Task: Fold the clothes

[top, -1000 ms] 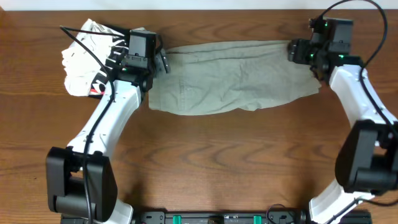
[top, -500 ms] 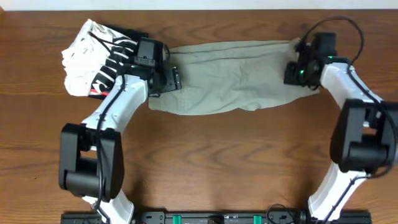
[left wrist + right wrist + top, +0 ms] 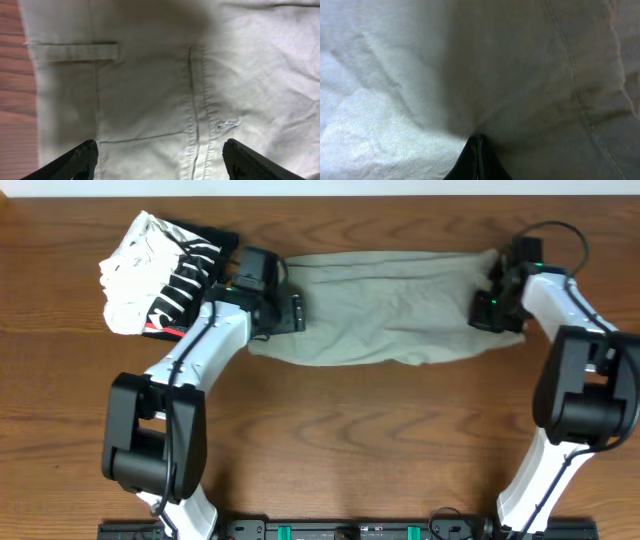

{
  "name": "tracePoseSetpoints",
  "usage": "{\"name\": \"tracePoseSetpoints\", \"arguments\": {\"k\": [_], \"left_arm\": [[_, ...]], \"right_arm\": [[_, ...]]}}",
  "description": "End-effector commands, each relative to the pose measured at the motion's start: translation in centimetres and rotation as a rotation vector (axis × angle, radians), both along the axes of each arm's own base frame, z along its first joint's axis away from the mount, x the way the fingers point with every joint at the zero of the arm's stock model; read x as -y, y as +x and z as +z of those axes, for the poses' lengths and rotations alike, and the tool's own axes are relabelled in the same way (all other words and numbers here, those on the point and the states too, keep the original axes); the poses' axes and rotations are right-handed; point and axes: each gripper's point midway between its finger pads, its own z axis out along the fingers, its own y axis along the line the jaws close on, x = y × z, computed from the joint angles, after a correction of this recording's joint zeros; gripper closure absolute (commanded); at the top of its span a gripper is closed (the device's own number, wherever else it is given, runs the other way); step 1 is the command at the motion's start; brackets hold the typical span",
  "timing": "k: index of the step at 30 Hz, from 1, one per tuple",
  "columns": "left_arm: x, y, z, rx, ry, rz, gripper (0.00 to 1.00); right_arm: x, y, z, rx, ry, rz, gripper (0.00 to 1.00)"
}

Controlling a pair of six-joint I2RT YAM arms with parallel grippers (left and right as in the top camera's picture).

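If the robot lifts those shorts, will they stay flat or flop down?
Probably flop: the shorts lie rumpled and creased, so the cloth looks soft. They likely sag from wherever they're held; fabric puckers toward the right fingers. Pushed, they'd probably bunch rather than slide.

Two white robot arms with black joints rise from the near edge of the desk. The left arm [image 3: 190, 355] stands toward the near left corner and reaches for the far edge, its forearm slanting to the right. The left gripper [image 3: 296, 313] points right and hangs low, its two dark fingers [image 3: 80, 161] spread wide apart. The right arm [image 3: 565, 300] stands at the right edge and stretches toward the far right corner, the wrist bent back to the left. The right gripper [image 3: 488, 310] has its fingers pressed together, pinching a fold of the shorts [image 3: 390, 310].
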Motion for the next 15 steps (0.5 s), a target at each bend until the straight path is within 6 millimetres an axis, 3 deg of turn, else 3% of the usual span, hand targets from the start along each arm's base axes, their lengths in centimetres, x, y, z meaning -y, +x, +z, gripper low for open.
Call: {"name": "tracePoseSetpoints", "arguments": {"k": [1,5,9,12,15], "left_arm": [[1.6,-0.5,1.8,0.046,-0.005,-0.056,0.18],[2.8,-0.9,3.7,0.102,0.017,-0.082,0.16],[3.4,-1.4,5.6,0.158,0.061,-0.093,0.14],[3.6,-1.9,6.4,0.170,0.076,-0.095,0.14],[3.3,-2.3,6.3,0.157,0.085,-0.086,0.13]], "right_arm": [[6.0,-8.5,-6.5,-0.333,-0.186,-0.104,0.99],[7.9,-9.9,-6.0,-0.375,-0.221,-0.169,0.99],[8.5,-9.3,-4.5,-0.337,-0.224,-0.156,0.99],[8.4,-8.2,-2.3,-0.271,-0.223,-0.128,0.99],[7.0,-6.3,1.3,-0.138,-0.146,-0.091,0.99]]}}
